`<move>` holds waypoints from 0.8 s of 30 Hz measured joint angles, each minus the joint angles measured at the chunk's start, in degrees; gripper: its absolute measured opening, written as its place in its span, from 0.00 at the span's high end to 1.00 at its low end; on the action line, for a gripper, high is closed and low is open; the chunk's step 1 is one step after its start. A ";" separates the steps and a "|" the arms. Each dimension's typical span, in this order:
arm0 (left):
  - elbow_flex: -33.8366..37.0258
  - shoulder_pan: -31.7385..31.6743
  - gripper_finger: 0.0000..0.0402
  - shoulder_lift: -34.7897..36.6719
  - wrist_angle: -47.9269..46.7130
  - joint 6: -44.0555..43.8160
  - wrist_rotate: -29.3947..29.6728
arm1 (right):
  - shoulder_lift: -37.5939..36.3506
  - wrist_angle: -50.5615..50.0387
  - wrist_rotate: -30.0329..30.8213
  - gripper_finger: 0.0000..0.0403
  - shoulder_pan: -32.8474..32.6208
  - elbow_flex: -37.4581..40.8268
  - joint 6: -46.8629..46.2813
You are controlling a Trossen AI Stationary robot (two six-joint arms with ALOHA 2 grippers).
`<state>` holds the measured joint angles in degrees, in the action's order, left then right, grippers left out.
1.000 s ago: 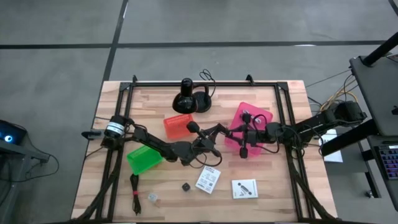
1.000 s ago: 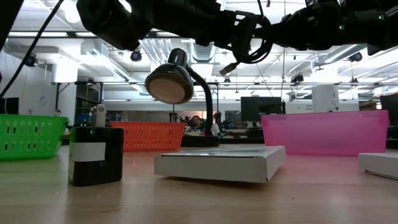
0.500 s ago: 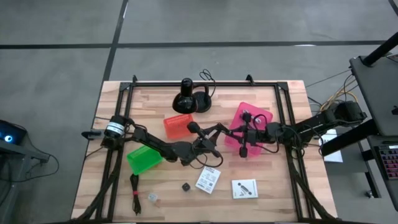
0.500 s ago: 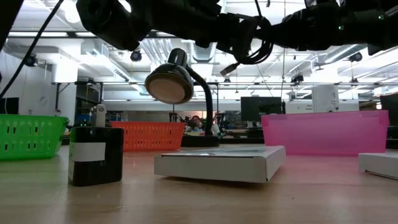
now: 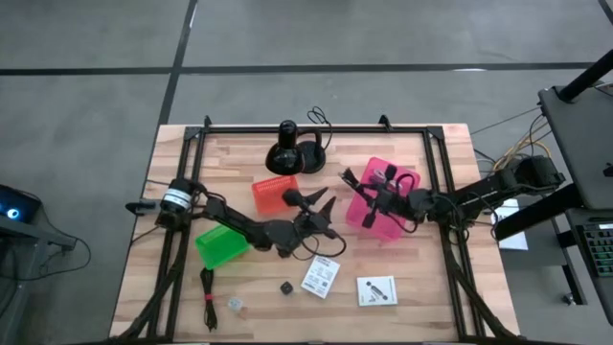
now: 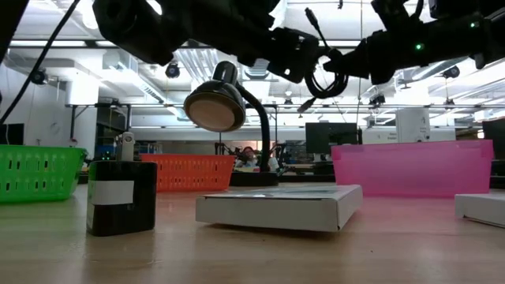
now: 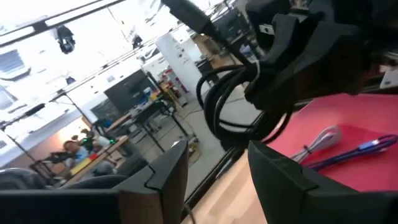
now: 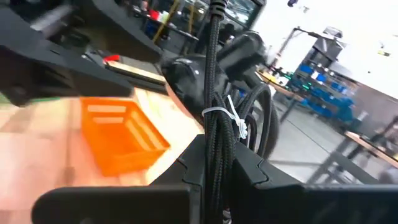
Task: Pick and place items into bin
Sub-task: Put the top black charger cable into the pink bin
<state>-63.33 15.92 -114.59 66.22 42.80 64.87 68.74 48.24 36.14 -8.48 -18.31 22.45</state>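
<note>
Black cable: the black coiled cable point(image 5: 381, 180), bound with a white tie, hangs clenched in the right end effector point(image 5: 388, 196) above the pink plastic bin point(image 5: 369, 225). It touches neither the bin nor the worktop point(image 5: 431, 287).
Right end effector: its fingers are pressed tight on the bundle in the right wrist view.
Left end effector: the left end effector point(image 5: 321, 204) is released and holds nothing. Its fingers are spread between the small orange basket point(image 5: 273, 194) and the pink bin.
Just changed: a second ago the two end effectors sat close together at the bin's edge with the cable low between them. Now the left one has let go and backed off, and the cable hangs slightly lower in the low view.
Meaning: this looks like a finished hand-over — the cable now depends on the right arm alone.
Bin contents: a white cord and a blue-purple one already lie inside, per the left wrist view.
Next move, as I judge it: lower over the bin's middle and open.
Still waiting: two white printed cards point(image 5: 320, 276) and a tiny black cube point(image 5: 285, 287) — all on the worktop's near side.
</note>
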 joint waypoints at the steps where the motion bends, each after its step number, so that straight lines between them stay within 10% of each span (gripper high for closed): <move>1: 0.00 0.32 0.62 0.07 0.02 1.11 0.69 | 0.00 -0.01 0.83 0.95 -0.01 0.00 -0.01; 13: 3.77 5.72 0.62 6.26 0.44 1.03 1.10 | 0.01 -3.14 14.84 0.94 0.01 -0.02 -5.22; 24: 22.90 6.45 0.62 22.20 0.10 -17.37 -23.36 | -0.53 -8.41 20.74 0.94 -0.01 -0.01 -10.77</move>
<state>-40.43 22.37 -92.39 66.31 25.43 41.50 68.20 39.83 56.87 -8.49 -18.32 11.69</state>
